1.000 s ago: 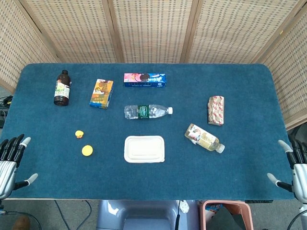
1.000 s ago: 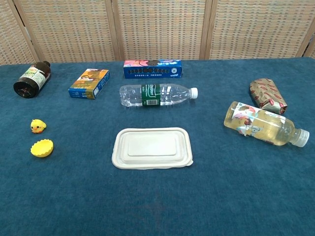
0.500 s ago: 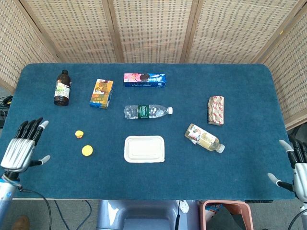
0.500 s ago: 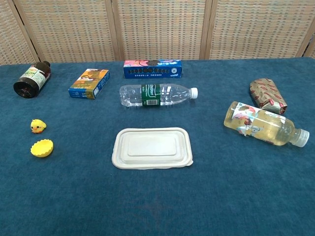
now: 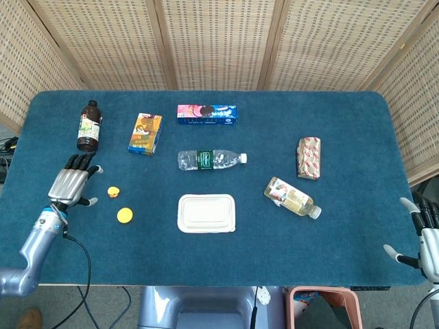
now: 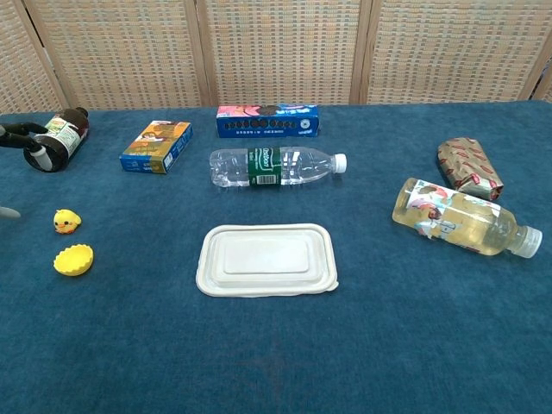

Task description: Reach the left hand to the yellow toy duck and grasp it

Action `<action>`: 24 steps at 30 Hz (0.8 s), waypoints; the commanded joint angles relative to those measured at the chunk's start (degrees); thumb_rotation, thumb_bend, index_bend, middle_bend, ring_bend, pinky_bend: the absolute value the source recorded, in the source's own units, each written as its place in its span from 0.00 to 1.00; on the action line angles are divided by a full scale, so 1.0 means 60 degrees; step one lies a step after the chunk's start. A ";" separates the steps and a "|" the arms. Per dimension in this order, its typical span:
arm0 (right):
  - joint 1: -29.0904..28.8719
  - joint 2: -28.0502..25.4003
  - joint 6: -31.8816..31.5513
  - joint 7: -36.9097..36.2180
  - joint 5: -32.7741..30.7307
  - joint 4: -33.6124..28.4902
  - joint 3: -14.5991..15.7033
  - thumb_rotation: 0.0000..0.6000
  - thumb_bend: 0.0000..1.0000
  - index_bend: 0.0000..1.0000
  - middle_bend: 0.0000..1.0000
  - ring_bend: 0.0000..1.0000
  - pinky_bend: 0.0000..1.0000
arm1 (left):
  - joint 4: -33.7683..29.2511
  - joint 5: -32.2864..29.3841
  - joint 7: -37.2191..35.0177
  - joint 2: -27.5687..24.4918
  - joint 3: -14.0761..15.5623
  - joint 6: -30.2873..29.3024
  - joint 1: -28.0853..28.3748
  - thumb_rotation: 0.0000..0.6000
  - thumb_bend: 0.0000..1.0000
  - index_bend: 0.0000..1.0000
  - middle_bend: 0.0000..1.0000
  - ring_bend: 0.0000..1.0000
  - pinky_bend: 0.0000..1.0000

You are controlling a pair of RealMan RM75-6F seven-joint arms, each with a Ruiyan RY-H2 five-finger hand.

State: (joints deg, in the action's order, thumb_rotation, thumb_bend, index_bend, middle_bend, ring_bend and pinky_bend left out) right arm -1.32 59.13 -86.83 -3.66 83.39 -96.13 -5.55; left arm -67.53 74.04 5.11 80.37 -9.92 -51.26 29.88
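The small yellow toy duck (image 5: 113,192) (image 6: 65,222) sits upright on the blue table, left of centre. My left hand (image 5: 70,184) hovers open just to the left of the duck, fingers spread and pointing away from me, with a small gap to the duck. In the chest view only its fingertips (image 6: 24,138) show at the left edge. My right hand (image 5: 426,236) hovers open at the table's near right corner, holding nothing.
A yellow cap (image 5: 124,216) lies just in front of the duck. A brown bottle (image 5: 88,125) and orange box (image 5: 145,133) lie beyond. A clear water bottle (image 5: 209,160), white lidded container (image 5: 206,213), biscuit box (image 5: 206,114), juice bottle (image 5: 292,197) and wrapped packet (image 5: 309,157) lie to the right.
My left hand has moved forward and rightward from the table's near left edge to beside the duck. Its fingertips now enter the chest view. The right hand has hardly moved.
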 commanded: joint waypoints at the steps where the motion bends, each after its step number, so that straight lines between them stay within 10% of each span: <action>1: -0.0011 0.0005 0.0029 -0.0022 0.0002 0.0004 0.0010 1.00 0.00 0.00 0.00 0.00 0.00 | 0.0694 -0.0400 -0.0045 0.0572 -0.0020 0.0472 0.0359 1.00 0.16 0.33 0.00 0.00 0.00; 24: -0.0096 0.0173 0.0123 -0.0263 -0.0016 0.0269 -0.0008 1.00 0.00 0.00 0.00 0.00 0.00 | 0.1786 -0.0795 -0.0237 0.1445 0.0162 0.0954 0.0769 1.00 0.22 0.44 0.00 0.00 0.00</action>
State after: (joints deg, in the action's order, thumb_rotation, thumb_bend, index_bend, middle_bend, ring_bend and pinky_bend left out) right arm -1.89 60.16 -86.09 -5.23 83.30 -94.53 -5.58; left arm -56.86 69.34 3.64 88.98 -8.95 -45.53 34.47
